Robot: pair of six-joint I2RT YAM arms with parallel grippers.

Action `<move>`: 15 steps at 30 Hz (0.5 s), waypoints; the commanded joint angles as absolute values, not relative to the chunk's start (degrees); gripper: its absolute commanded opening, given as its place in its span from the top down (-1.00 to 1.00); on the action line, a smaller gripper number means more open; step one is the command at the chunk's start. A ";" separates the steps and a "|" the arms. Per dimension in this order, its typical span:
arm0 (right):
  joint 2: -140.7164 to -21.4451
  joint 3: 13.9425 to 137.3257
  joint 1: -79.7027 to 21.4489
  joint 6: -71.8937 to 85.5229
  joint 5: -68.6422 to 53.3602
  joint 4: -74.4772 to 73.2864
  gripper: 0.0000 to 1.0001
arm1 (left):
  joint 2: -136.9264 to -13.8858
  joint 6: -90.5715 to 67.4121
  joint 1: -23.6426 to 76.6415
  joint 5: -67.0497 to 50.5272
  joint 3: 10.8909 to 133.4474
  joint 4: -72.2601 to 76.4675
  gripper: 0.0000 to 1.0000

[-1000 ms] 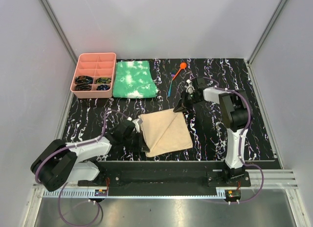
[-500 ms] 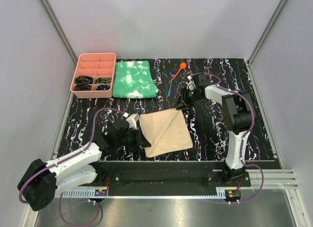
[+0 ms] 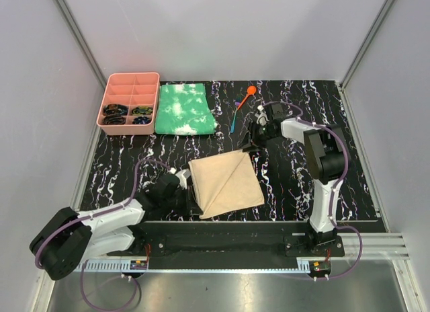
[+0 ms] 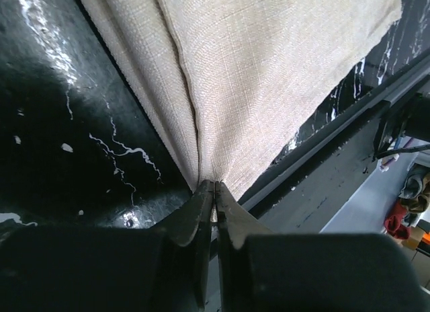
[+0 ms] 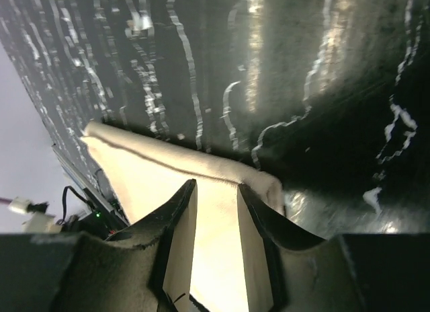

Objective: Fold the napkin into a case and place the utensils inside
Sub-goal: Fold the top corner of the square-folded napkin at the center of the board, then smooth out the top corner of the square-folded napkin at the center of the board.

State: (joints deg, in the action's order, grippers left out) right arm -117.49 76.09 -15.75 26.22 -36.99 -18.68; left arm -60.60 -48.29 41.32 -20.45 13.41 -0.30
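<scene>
The tan napkin (image 3: 225, 184) lies folded on the black marbled table, with a diagonal crease. My left gripper (image 3: 190, 189) is shut on the napkin's near-left edge; in the left wrist view the closed jaws (image 4: 214, 189) pinch the cloth (image 4: 269, 63) at a fold point. My right gripper (image 3: 251, 142) is open at the napkin's far right corner; in the right wrist view its fingers (image 5: 215, 187) stand over the cloth (image 5: 215, 224) just inside the rolled edge. The orange spoon (image 3: 248, 93) and the slim blue utensil (image 3: 233, 121) lie on the table beyond the napkin.
A green-and-white mottled cloth (image 3: 183, 109) lies at the back. A pink compartment tray (image 3: 130, 102) with dark small items stands at the back left. The table's near edge and metal rail (image 3: 235, 224) run just below the napkin.
My left arm has drawn back and lowered, pulling the napkin's left edge slightly left and toward the near edge. My right gripper has barely shifted at the far corner.
</scene>
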 commanded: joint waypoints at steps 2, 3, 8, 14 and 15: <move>-120.32 79.18 -16.17 25.75 -36.30 -17.40 0.22 | -55.82 -46.59 41.75 -19.79 15.89 -0.60 0.65; -119.97 79.36 -16.17 25.75 -36.21 -17.92 0.21 | -55.03 -45.71 41.75 -18.47 17.47 -3.05 0.54; -113.40 78.40 -16.35 24.52 -33.06 -21.70 -0.03 | -53.60 -41.23 37.82 -9.33 29.95 -14.93 -0.17; -103.30 72.62 -17.05 24.96 -31.29 -24.26 -0.37 | -66.23 -36.57 25.94 -12.22 41.38 -14.59 -0.16; -102.23 71.47 -17.92 24.96 -31.46 -24.34 -0.40 | -68.10 -35.78 25.41 -12.48 42.96 -14.68 -0.12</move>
State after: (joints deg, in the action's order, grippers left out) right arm -110.96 75.18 -16.08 25.56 -33.10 -22.63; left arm -60.64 -40.82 29.06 -13.34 36.95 -13.87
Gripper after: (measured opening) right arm 0.672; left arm 0.591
